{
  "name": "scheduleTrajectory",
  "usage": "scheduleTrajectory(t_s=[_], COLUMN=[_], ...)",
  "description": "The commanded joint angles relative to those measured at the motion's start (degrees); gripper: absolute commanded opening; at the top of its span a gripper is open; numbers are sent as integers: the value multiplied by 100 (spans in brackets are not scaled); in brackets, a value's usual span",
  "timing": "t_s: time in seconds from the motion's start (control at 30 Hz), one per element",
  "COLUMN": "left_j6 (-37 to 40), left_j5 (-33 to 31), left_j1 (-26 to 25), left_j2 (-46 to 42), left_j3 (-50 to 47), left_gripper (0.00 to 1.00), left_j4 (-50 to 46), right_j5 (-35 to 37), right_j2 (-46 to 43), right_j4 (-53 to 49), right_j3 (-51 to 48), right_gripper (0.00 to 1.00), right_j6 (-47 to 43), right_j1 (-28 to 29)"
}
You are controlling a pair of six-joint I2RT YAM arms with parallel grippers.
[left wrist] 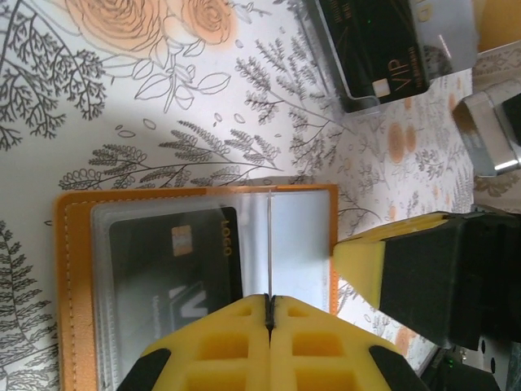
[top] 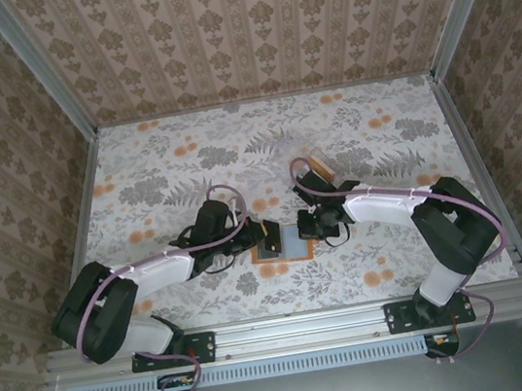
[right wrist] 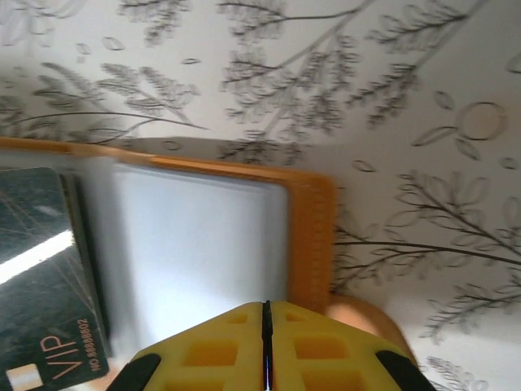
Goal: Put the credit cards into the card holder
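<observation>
we see the card holder (top: 286,247) lying open and flat at the middle of the tabletop (top: 159,171), between the 2 arms, where both can reach it. its stitched orange rim (left wrist: 72,269) frames clear sleeves. a black card (left wrist: 171,261) marked "logo" sits tucked in 1 sleeve. the other half looks pale, and we cannot tell whether it is empty or holds a white card.

the left claw (left wrist: 270,300) has its yellow pads pressed together over the holder's near edge. a thin pale line runs from their seam across the sleeves. we take it for the edge of a clear leaf, but we cannot tell whether it is pinched. the right claw (right wrist: 266,308) is slightly open, with nothing visible between its pads. it hangs over the pale half, just inside the orange rim (right wrist: 313,228). we judge that closed or nearly closed tips suit pressing the holder flat or nudging a card home, with 1 arm steadying while the other works.

beyond the holder stands the clear box (left wrist: 460,32) with a black vip card (left wrist: 383,49) inside, so we reckon the task is only partly done.
</observation>
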Motion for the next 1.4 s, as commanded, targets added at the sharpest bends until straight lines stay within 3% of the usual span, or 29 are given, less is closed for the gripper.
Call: scheduleTrajectory(t_s=[0.0, 0.9, 1.17, 1.37], left_j6=[127, -396, -399, -300], left_j5=[-11, -122, -154, -243], left_j1=[-48, -508, -571, -763], left_j2=[143, 1040, 1069, 1208], left_j3=[18, -153, -26, 296], left_gripper=[0, 0, 0, 8], left_j4=[245, 1166, 976, 560], right_j5=[391, 499, 357, 188], right_j2=[126, 305, 310, 287], right_j4=[-372, -238, -86, 145], right_j3=[-103, -381, -441, -570], right_gripper=[11, 11, 12, 12], right_j6=[36, 180, 264, 400], right_j1=[-23, -23, -22, -23])
